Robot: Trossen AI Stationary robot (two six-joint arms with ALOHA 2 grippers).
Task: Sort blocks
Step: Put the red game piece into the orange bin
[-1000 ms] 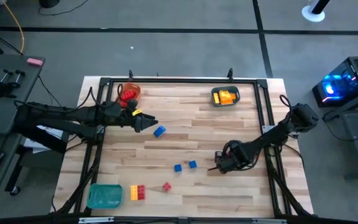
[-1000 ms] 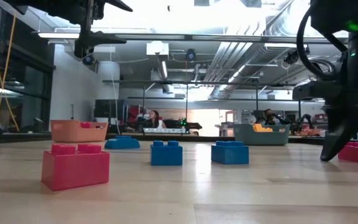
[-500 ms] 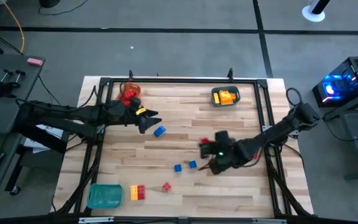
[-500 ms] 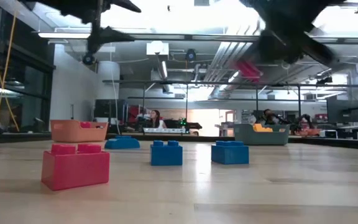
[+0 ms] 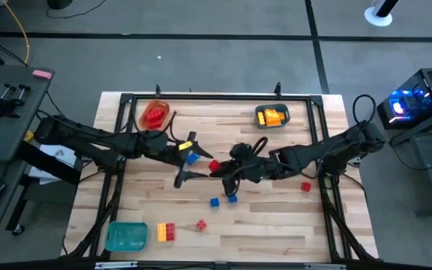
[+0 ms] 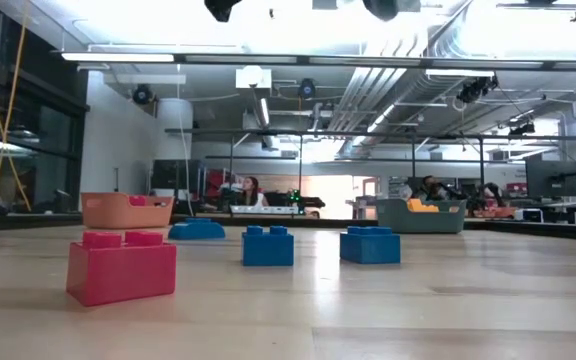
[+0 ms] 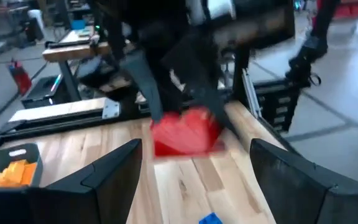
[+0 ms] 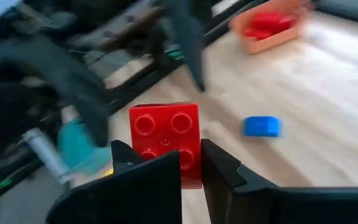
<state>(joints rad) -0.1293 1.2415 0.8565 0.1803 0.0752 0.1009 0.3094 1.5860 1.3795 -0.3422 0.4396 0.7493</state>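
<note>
My two arms are dark, nearly black, built of slim tubular links joined by thicker rounded joints. The left arm point(image 5: 96, 140) carries a small yellow tag near its wrist and another yellow mark back by its shoulder end. Black cables loop loosely off both arms; one curls above the right arm's point(image 5: 328, 152) wrist. A pale patch shows on the right wrist housing. The left gripper point(image 5: 187, 158) ends in two long, tapering black fingers point(image 7: 107, 171) with flat, angular faces. The right gripper's point(image 8: 190, 171) fingers are matte black, blocky and square-edged.

Left tool point(image 5: 187, 159) meets right tool point(image 5: 217, 169); right table half point(image 5: 291, 225) open.
</note>
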